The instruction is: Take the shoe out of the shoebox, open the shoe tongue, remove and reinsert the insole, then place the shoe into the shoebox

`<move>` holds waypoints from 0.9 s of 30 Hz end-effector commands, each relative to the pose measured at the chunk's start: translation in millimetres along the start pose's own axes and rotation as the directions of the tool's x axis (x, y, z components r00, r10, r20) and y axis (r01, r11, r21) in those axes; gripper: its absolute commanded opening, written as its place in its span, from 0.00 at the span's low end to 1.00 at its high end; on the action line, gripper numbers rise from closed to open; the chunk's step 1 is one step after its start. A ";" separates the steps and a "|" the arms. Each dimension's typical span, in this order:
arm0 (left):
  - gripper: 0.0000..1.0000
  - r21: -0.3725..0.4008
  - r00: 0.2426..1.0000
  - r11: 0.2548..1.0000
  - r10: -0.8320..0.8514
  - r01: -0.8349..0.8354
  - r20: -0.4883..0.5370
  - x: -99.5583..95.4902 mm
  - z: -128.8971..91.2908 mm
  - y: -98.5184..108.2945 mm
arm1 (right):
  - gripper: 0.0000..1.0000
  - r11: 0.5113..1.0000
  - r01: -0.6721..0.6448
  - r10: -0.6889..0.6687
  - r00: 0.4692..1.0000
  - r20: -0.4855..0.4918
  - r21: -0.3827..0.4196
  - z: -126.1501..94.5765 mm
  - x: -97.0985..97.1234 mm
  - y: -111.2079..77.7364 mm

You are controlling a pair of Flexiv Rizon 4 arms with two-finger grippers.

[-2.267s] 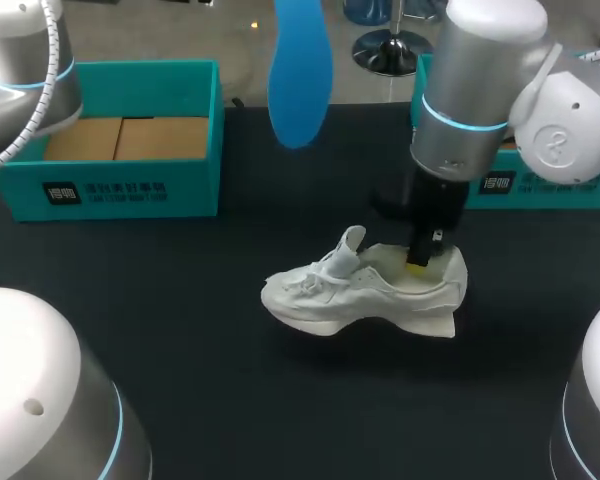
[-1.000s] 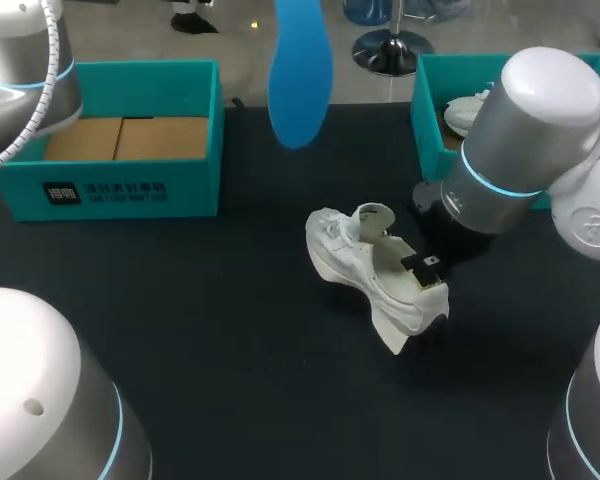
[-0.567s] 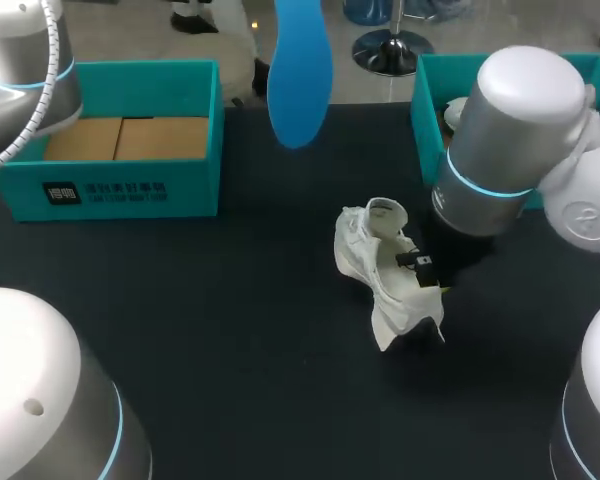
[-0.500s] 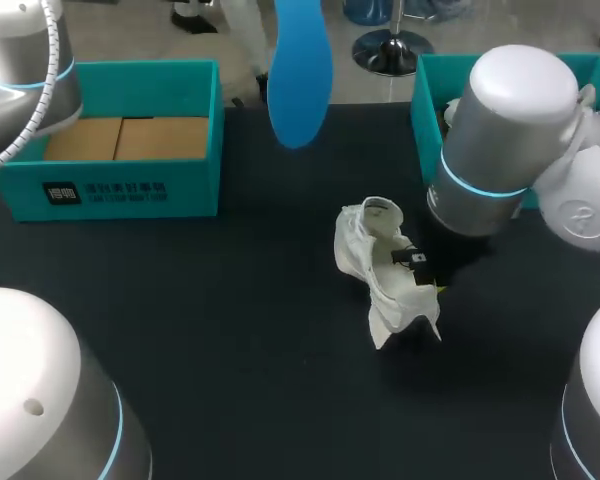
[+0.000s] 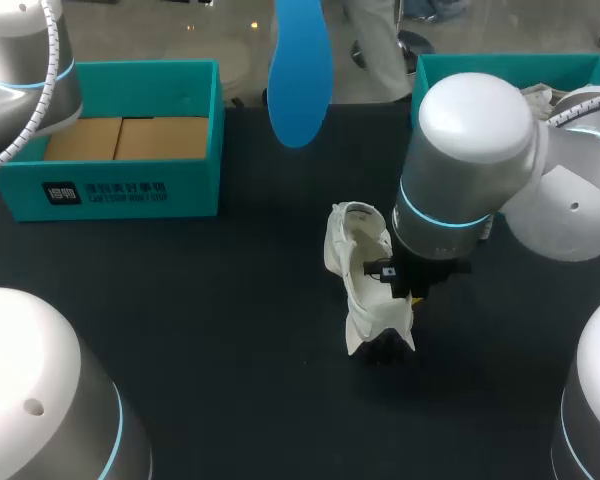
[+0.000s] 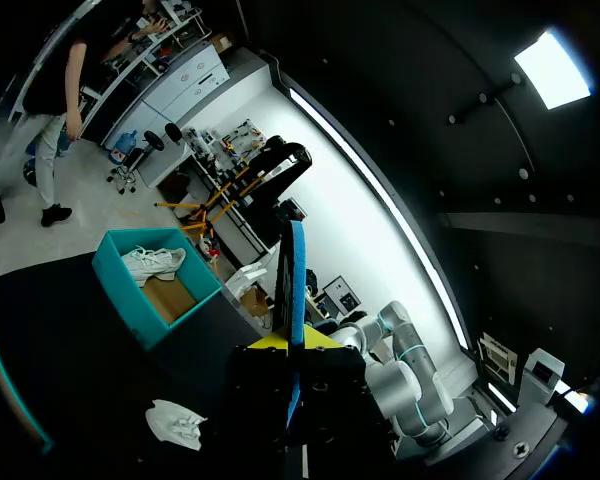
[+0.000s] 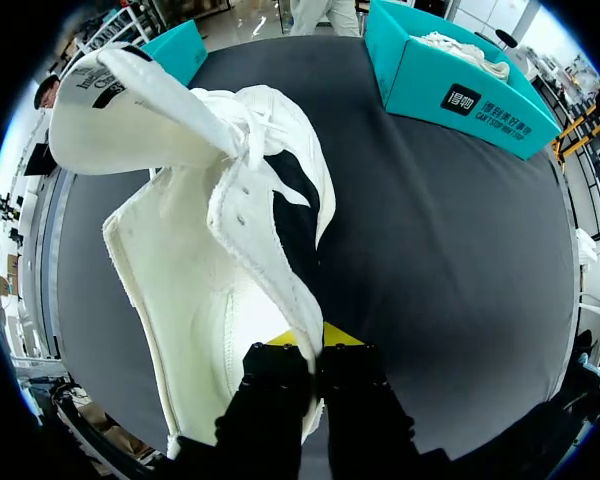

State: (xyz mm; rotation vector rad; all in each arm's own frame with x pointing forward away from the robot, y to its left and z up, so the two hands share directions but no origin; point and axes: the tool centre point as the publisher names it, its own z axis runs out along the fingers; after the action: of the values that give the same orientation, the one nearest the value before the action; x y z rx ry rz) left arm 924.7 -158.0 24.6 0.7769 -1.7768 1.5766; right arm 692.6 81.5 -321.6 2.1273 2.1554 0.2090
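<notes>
A white shoe (image 5: 352, 250) hangs in the middle of the black table, held by its side wall at the opening, with my right gripper (image 5: 405, 292) shut on it. In the right wrist view the shoe (image 7: 180, 240) stretches ahead of the right gripper (image 7: 312, 345), its tongue folded out and its inside bare. A blue insole (image 5: 300, 70) hangs high over the table's far side. In the left wrist view this insole (image 6: 296, 270) stands upright between the fingers of my left gripper (image 6: 292, 342), which is shut on it.
A teal shoebox (image 5: 120, 150) with cardboard inside stands at the back left. A second teal shoebox (image 5: 500, 70) at the back right holds another white shoe. Both boxes sit near the table's far edge.
My right arm has swung left and turned the shoe, which now points lengthwise away from me and sits a little nearer. The insole has stayed in place.
</notes>
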 end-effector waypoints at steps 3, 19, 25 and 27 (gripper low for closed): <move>0.00 -0.003 1.000 1.000 0.000 0.000 -0.001 -0.6 -0.2 -0.7 | 0.00 1.000 -0.003 0.003 1.000 -0.017 -0.017 7.0 9.4 -6.2; 0.00 -0.003 1.000 1.000 0.000 0.000 -0.001 -0.6 -0.2 -0.7 | 0.00 0.999 -0.038 0.037 0.999 -0.040 -0.023 37.2 28.0 -32.1; 0.00 -0.003 1.000 1.000 0.000 0.000 -0.001 -0.6 -0.2 -0.7 | 0.00 0.999 -0.045 0.044 0.998 -0.041 -0.018 52.8 33.0 -40.3; 0.00 -0.003 1.000 1.000 0.000 0.000 -0.001 -0.6 -0.2 -0.7 | 0.00 0.998 -0.051 0.050 0.998 -0.037 -0.022 57.0 32.4 -42.6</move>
State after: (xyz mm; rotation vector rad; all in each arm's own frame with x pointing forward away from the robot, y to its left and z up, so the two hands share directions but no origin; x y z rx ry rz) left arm 924.6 -158.1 24.6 0.7769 -1.7768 1.5766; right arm 660.6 106.8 -372.0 2.1854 2.1174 0.2764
